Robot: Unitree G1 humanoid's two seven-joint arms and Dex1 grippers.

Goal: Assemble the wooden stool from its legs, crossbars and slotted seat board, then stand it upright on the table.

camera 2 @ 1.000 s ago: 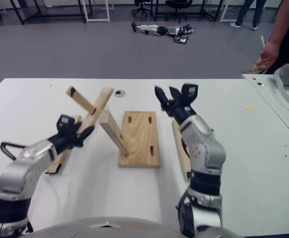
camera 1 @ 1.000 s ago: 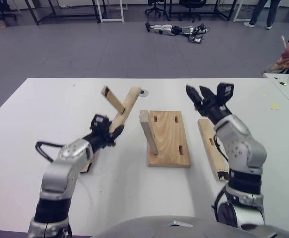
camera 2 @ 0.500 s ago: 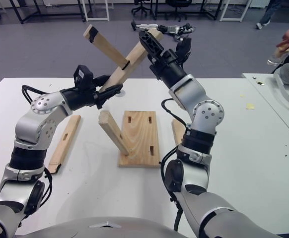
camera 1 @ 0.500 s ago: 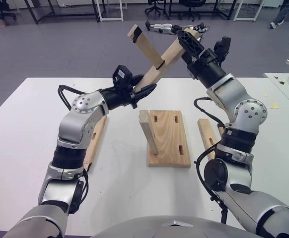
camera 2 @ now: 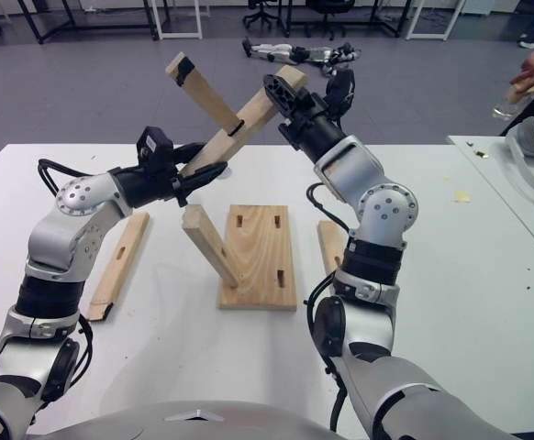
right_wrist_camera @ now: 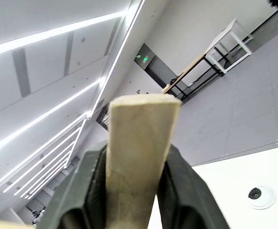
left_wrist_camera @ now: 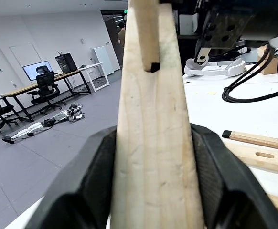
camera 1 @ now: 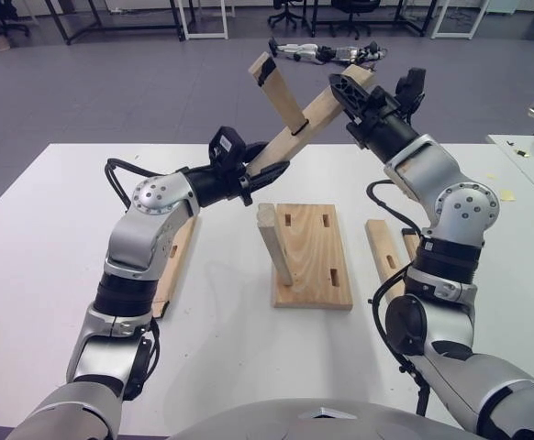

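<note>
Currently left gripper [camera 1: 261, 161] clamps the lower end of a leg [camera 1: 301, 126]; right gripper [camera 1: 348, 92] clamps its upper end. Leg tilted, aloft over table [camera 1: 38, 247], crossbar [camera 1: 276, 81] jutting from it. Seat board [camera 1: 320, 261] lies flat below, second leg [camera 1: 274, 243] slanting in it.

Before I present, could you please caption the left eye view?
Left gripper and right gripper hold a joined leg and crossbar aloft, seat board on the table.
</note>
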